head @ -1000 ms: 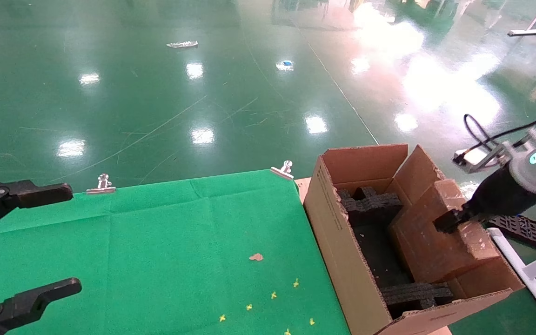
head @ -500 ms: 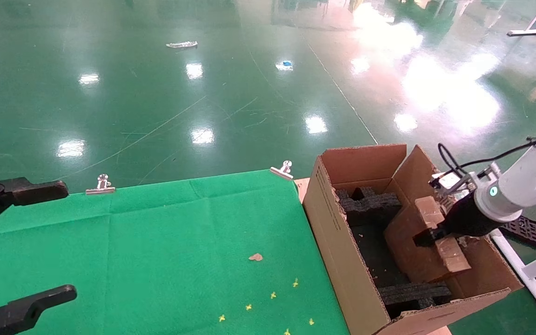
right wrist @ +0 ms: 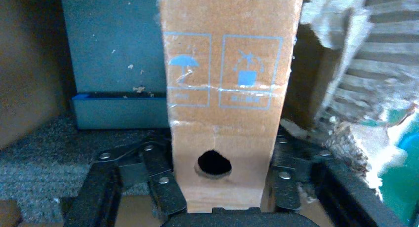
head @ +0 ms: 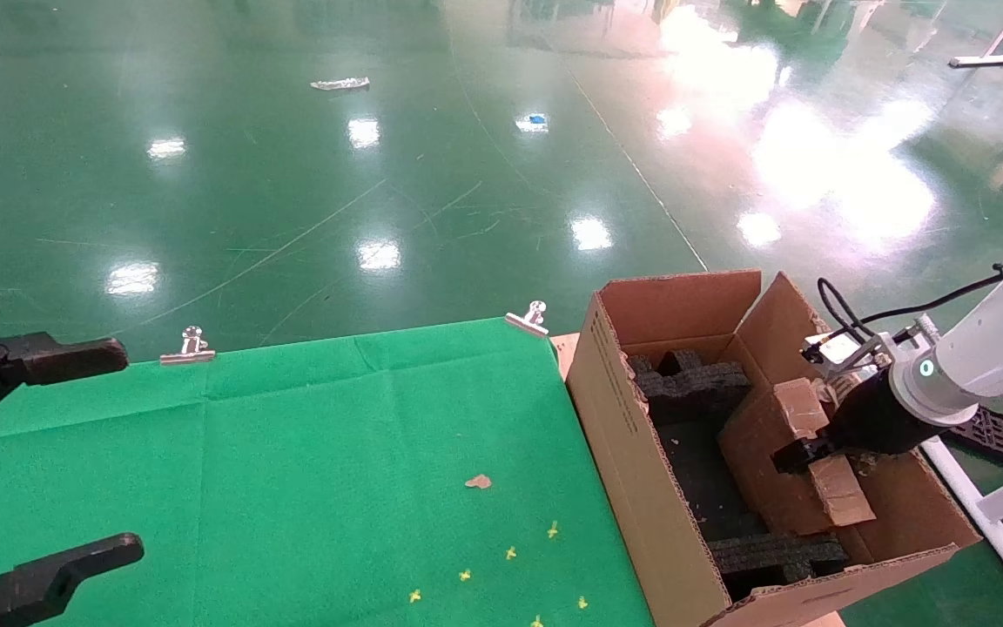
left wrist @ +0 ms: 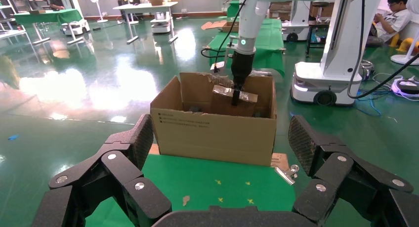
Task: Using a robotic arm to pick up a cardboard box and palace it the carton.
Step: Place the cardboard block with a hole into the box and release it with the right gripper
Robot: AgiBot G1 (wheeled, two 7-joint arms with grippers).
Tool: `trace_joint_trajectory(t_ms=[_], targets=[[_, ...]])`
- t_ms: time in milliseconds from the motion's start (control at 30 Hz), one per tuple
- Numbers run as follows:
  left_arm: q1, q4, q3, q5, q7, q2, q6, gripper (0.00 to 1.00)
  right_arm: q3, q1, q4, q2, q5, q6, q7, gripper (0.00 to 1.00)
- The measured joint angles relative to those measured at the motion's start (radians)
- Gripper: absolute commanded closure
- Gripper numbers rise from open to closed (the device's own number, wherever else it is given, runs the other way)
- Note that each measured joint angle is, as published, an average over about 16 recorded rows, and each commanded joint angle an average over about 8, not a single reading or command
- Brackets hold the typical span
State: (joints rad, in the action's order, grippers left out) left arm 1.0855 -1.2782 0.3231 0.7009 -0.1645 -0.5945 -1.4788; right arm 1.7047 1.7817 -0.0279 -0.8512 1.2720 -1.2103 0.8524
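The large brown carton stands just off the green table's right edge, flaps up, with black foam inserts inside. The white robotic arm reaches into it from the right. My right gripper is shut on the cardboard box, which stands on edge low inside the carton. In the right wrist view, fingers clamp both sides of the box's narrow face, which has a round hole. My left gripper hovers open and empty over the table's left side, facing the carton.
A green cloth covers the table, held by metal clips. A brown scrap and small yellow marks lie on it. A black crate and a white frame sit on the floor right of the carton.
The right arm has swung in and down, lowering the cardboard box from above the carton's right flap into the carton. The left gripper barely moved.
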Motion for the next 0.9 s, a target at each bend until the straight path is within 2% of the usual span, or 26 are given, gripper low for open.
trace_joint_trajectory(t_ms=[900], targets=[[0.0, 0.0, 0.001, -0.001, 0.0, 0.0, 0.0, 0.0, 0.016, 0.054, 0.02, -0.027, 0.024, -0.025, -0.009, 0.0]])
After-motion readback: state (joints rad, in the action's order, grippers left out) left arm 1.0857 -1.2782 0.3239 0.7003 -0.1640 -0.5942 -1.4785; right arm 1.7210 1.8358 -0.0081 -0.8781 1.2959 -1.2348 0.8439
